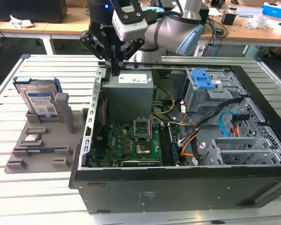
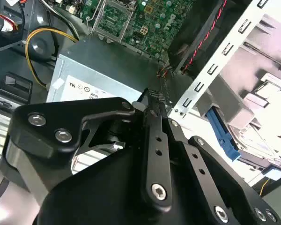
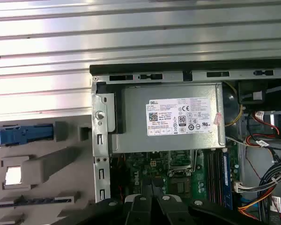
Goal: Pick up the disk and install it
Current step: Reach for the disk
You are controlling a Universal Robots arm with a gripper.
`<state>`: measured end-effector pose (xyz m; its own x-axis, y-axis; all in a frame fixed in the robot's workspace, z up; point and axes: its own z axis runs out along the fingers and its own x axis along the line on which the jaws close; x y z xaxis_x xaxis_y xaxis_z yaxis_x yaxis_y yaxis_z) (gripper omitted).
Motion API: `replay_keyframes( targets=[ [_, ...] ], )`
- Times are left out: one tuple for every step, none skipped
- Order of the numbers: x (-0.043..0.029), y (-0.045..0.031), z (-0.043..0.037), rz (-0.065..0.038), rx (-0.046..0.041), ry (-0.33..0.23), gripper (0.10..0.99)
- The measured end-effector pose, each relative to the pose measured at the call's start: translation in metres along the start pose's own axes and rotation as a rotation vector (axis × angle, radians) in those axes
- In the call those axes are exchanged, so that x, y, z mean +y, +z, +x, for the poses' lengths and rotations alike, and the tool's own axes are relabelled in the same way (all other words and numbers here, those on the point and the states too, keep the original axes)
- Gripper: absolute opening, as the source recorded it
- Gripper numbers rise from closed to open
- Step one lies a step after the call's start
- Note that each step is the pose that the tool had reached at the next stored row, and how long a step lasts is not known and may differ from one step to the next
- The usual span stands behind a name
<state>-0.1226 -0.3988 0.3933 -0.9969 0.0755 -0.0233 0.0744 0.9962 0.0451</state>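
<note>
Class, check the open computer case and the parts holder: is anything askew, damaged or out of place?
Nothing stands out. The disk stands upright in the grey holder; the gripper, shut and empty, hangs above the power supply.

Robotics lab: slatted aluminium table (image 1: 51,65), opened computer case (image 1: 178,187), cluttered wooden workbenches (image 1: 253,32) behind.

I am hovering over the power supply (image 3: 133,124), which is sitting mid-frame, white label (image 3: 179,116) facing me, with the motherboard (image 3: 178,171) lying just beside it. Outside the case wall (image 3: 99,154), the disk (image 3: 24,134) is standing edge-up in the gray holder (image 3: 47,176).
</note>
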Motion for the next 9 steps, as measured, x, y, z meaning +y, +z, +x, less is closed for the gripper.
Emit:
replay_keyframes(
  targets=[
    [-0.0005,-0.0002,0.0062,0.000,-0.0001,0.000,0.102],
    [-0.0007,-0.0003,0.0095,0.000,0.0000,0.000,0.102],
    [-0.0009,-0.0003,0.0114,0.000,0.0000,0.000,0.102],
    [-0.0010,-0.0004,0.0122,0.000,0.0000,0.000,0.102],
    [-0.0010,-0.0004,0.0131,0.000,0.0000,0.000,0.102],
    [-0.0011,-0.0004,0.0145,0.000,0.0000,0.000,0.102],
    [-0.0012,-0.0005,0.0157,0.000,0.0000,0.000,0.102],
    [-0.0014,-0.0005,0.0179,0.000,0.0000,0.000,0.102],
    [-0.0015,-0.0006,0.0193,0.000,0.0000,0.000,0.102]
  ],
)
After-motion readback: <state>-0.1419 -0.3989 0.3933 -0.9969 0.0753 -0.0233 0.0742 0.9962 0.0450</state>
